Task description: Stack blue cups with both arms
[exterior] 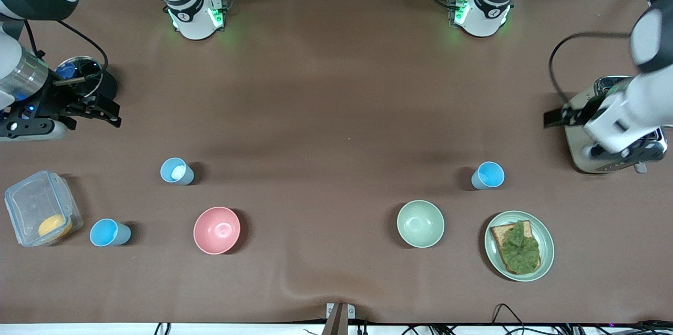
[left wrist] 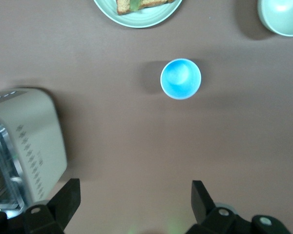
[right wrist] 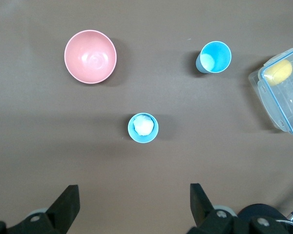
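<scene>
Front view, cups: We see three blue cups on the bench. One cup (exterior: pixel 488 175) stands toward the left arm's end. One cup (exterior: pixel 176 171) with a white lump inside stands toward the right arm's end. The third cup (exterior: pixel 109 233) is nearer the camera, beside the clear box (exterior: pixel 41 207).

Front view, bowls: The pink bowl (exterior: pixel 216 230) and the green bowl (exterior: pixel 420 223) sit between the cups.

Front view, claws: The right claw (exterior: pixel 105 111) is up over the bench. The left claw (exterior: pixel 557 117) is over the toaster (exterior: pixel 610 130).

Left wrist view, claw: Our left claw (left wrist: pixel 134 204) is spread wide and holds nothing. Its cup (left wrist: pixel 180 78) is well apart from it.

Right wrist view, claw: Our right claw (right wrist: pixel 134 207) is spread wide and empty too. The lump cup (right wrist: pixel 143 127) is nearest to it.

What could go wrong: We think the lump could stop the cups from stacking. A finger could also knock a light cup over if it comes down on the rim.
</scene>
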Tool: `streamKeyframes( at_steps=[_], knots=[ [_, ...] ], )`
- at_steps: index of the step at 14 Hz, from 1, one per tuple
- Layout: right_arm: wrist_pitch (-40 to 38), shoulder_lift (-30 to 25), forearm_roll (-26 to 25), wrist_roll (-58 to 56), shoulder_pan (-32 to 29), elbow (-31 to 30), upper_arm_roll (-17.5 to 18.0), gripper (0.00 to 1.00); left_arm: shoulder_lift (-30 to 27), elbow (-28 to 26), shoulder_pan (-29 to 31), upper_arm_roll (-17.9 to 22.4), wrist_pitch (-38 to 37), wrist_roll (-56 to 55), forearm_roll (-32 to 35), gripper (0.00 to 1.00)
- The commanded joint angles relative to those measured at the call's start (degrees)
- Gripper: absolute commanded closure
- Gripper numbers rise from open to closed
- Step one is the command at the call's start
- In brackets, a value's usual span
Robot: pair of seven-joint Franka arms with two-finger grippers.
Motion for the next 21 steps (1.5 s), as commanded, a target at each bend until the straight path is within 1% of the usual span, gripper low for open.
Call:
streamKeyframes(
  at_steps=[1,2,5,7,10,11,12,13,14,16,17,18,19,21],
  knots=[
    [-0.24,0.93,-0.73,0.48,0.17,0.94,0.22,0.0,-2.21,-5.96,0.9,-0.18,4.7,-1.18,0.84,0.0],
    [-0.51,1.28,-0.64,0.48,0.52,0.94,0.22,0.0,-2.65,-5.97,1.95,-0.36,4.89,-1.18,0.84,0.0],
    [-0.77,1.46,-0.64,0.65,0.7,0.5,0.22,0.0,-2.83,-5.62,2.22,-0.97,6.99,-3.11,0.84,0.0],
    [-0.68,1.46,-0.64,0.56,0.7,0.5,0.22,0.0,-0.47,-6.93,1.7,-0.97,10.76,-3.2,0.84,0.0],
    [-0.86,2.33,-0.56,0.56,1.66,0.24,0.39,0.0,4.54,-10.79,1.61,-0.89,17.87,-3.12,0.93,0.0],
    [-1.03,3.03,-0.55,0.56,3.93,-0.11,0.39,0.0,6.38,-11.85,1.79,-0.97,20.77,-3.2,1.89,0.0],
    [-1.04,4.69,-0.9,0.65,5.87,-0.46,0.31,0.0,7.97,-12.9,1.96,-0.97,24.36,-3.2,4.24,0.0],
    [-0.08,5.32,-0.91,2.22,8.15,-1.86,0.3,0.0,8.94,-13.78,1.79,-0.97,27.1,-3.29,5.23,0.0],
    [1.06,5.5,-0.91,6.32,9.48,-2.39,0.3,0.0,9.12,-14.05,1.79,-0.97,27.82,-3.38,5.23,0.0],
    [1.51,7.6,-0.99,15.38,13.78,-2.4,0.3,0.0,10.35,-14.05,1.61,-1.06,29.75,-3.38,5.24,0.0],
    [1.86,8.74,-1.52,16.81,15.1,-2.49,0.3,0.0,11.49,-14.14,1.44,-1.06,31.76,-3.55,5.32,0.0],
    [2.91,9.88,-2.65,17.08,15.73,-3.36,0.3,0.0,12.37,-14.14,1.26,-1.06,32.83,-3.47,5.32,0.0],
    [5.96,10.24,-4.14,17.17,15.82,-5.37,0.3,0.0,12.81,-14.06,1.17,-1.06,33.53,-3.55,5.32,0.0],
    [14.39,10.16,-8.01,17.17,15.03,-11.69,0.13,0.0,14.3,-13.97,1.0,-1.15,35.03,-3.64,5.23,0.0]
  ],
)
